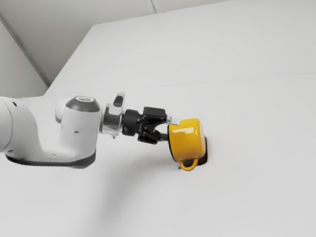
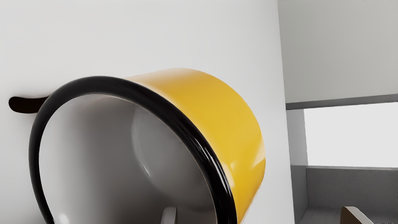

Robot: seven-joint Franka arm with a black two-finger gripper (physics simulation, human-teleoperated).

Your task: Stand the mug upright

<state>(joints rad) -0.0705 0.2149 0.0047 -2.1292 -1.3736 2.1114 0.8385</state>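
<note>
The yellow mug point(image 1: 187, 140) lies on its side on the white table, its mouth facing my gripper point(image 1: 169, 128) and its handle toward the exterior view's bottom. In the wrist view the mug point(image 2: 236, 124) shows its black rim and pale inside. My gripper point(image 2: 262, 214) stands open across the rim: one fingertip point(image 2: 169, 215) is inside the mouth, the other beyond the mug's outer wall. Both fingers have a visible gap from the wall between them.
The white table point(image 1: 276, 184) spreads around the mug. A dark patch point(image 1: 204, 151) lies against the mug's far lower side. Behind stands a pale raised surface point(image 1: 206, 44), and the arm comes in from the exterior view's left.
</note>
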